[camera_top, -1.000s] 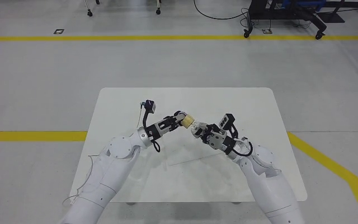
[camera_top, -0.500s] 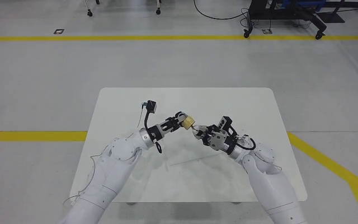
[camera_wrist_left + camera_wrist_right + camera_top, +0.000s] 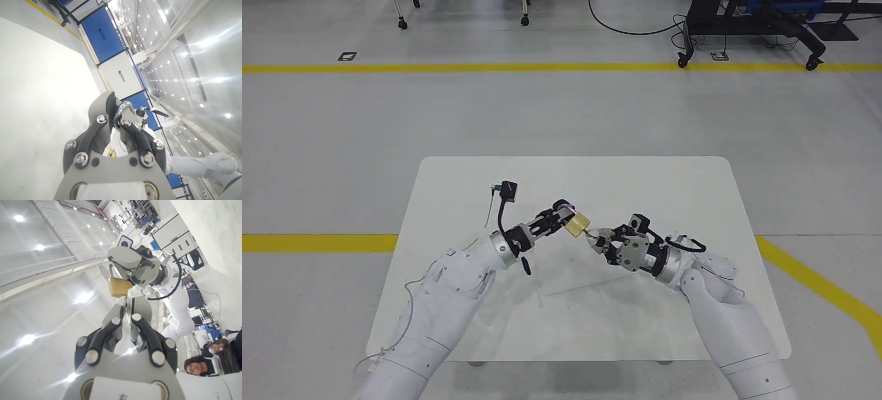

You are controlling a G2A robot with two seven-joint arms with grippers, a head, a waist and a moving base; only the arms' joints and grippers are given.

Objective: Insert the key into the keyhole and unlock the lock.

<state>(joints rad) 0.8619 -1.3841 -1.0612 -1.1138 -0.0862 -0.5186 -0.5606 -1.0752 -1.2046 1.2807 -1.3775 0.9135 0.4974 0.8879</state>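
While left tool (image 3: 564, 212) clamps the lock (image 3: 119, 287), the right wrist view shows right tool (image 3: 126, 303) pinching the key (image 3: 125, 299).

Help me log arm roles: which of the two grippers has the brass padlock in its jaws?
The left gripper: its jaws clamp the padlock by its shackle. The right gripper pinches the key instead, tip at the padlock's base.
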